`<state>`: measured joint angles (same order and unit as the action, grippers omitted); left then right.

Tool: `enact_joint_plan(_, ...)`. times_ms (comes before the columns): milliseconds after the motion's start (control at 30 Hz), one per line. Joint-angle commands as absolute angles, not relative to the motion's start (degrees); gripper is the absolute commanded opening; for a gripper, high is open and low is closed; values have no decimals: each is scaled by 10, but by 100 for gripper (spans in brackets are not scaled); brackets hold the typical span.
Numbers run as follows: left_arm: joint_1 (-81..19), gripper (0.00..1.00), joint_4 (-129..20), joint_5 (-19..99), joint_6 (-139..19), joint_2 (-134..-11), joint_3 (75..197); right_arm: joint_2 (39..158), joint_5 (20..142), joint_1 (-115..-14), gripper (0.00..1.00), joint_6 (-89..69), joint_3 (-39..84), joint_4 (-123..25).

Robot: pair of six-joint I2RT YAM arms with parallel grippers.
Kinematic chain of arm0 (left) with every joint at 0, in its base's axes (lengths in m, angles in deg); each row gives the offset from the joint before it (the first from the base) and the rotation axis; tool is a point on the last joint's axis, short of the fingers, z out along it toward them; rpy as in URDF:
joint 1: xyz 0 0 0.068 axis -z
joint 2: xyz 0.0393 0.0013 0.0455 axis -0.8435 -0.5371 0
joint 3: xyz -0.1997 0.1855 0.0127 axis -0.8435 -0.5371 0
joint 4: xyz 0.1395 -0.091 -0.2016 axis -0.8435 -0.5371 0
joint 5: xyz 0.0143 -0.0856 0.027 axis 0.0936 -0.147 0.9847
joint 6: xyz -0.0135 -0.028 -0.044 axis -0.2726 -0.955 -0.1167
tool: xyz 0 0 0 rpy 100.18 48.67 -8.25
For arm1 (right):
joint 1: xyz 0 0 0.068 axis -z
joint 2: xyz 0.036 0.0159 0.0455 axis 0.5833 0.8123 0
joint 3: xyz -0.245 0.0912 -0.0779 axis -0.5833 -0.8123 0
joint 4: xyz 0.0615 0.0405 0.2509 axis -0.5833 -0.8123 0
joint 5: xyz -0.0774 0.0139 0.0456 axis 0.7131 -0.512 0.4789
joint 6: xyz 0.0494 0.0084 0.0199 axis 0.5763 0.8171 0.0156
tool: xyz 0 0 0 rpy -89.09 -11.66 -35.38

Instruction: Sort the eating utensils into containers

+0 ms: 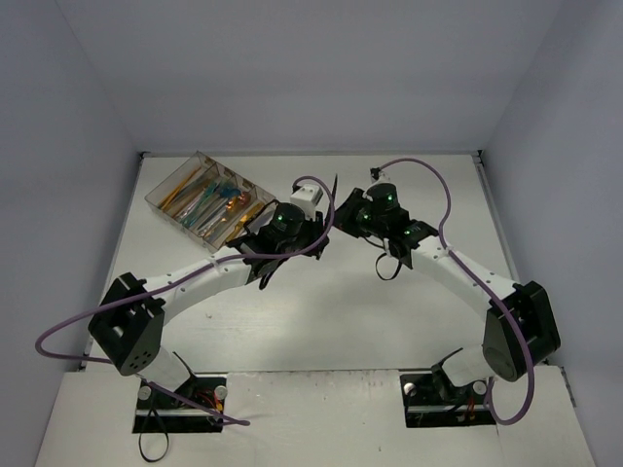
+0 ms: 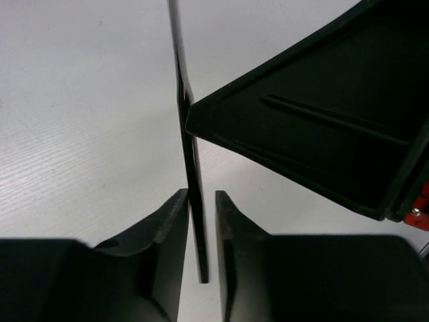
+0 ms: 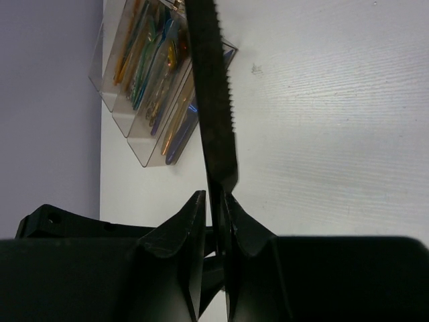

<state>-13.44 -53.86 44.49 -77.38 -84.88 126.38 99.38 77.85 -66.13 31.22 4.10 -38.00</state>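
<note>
The two black fingers [image 2: 167, 235] of the left gripper [image 2: 200, 194] fill the bottom of the left wrist view. A black knife [image 2: 190, 161] stands edge-on between them, a thin dark line running up the middle and out of the top of the frame. The jaws are drawn in narrow around it. The left-hand finger seems to touch the blade while a sliver of white table [image 2: 80, 134] shows on the other side, so I cannot tell whether this pincer is truly gripping. A large black angular housing [image 2: 322, 134] covers the upper right, cut off by the frame, and its tip meets the knife. In the right wrist view the right gripper [image 3: 214, 196] is pinched on the knife low in the centre. The flat matte blade, serrated along its right edge, rises out of the top of the frame, its tip unseen. Behind it, at upper left, lies the clear divided tray [image 3: 141, 144], holding gold, teal and blue utensils [image 3: 144, 74] in long compartments, their shapes blurred. From above, the tray sits at upper left, and the knife shows as a thin dark strip between the two wrists.
</note>
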Motion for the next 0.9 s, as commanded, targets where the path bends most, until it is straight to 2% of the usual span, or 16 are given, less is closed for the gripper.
enact_joint_plan(0, -131, 10, -499, 449, -773, -838, 1293, 962, 772, -667, 0, 319, 41, -321)
enact_joint_plan(67, -131, 2, -500, 454, -768, -834, 1285, 960, 775, -667, 3, 316, 37, -321)
enact_joint_plan(133, -131, 0, -503, 463, -756, -826, 1275, 954, 781, -666, 17, 310, 32, -321)
enact_joint_plan(167, -132, 0, -508, 470, -746, -820, 1272, 952, 784, -666, 28, 304, 30, -322)
enact_joint_plan(200, -133, 0, -510, 474, -740, -815, 1266, 950, 790, -666, 32, 301, 28, -322)
enact_joint_plan(400, -145, 0, -547, 499, -720, -799, 1256, 941, 791, -647, 37, 256, 30, -350)
enact_joint_plan(433, -148, 3, -553, 503, -729, -797, 1253, 940, 803, -643, 38, 236, 35, -368)
enact_joint_plan(567, -147, 45, -568, 519, -780, -817, 1244, 933, 887, -625, 42, 169, 34, -454)
enact_joint_plan(600, -146, 49, -584, 524, -794, -825, 1243, 932, 909, -621, 42, 156, 30, -465)
enact_joint_plan(700, -142, 57, -613, 541, -825, -857, 1255, 926, 939, -607, 43, 127, 11, -481)
enact_joint_plan(867, -141, 58, -693, 584, -889, -924, 1326, 898, 952, -582, 44, 104, -30, -501)
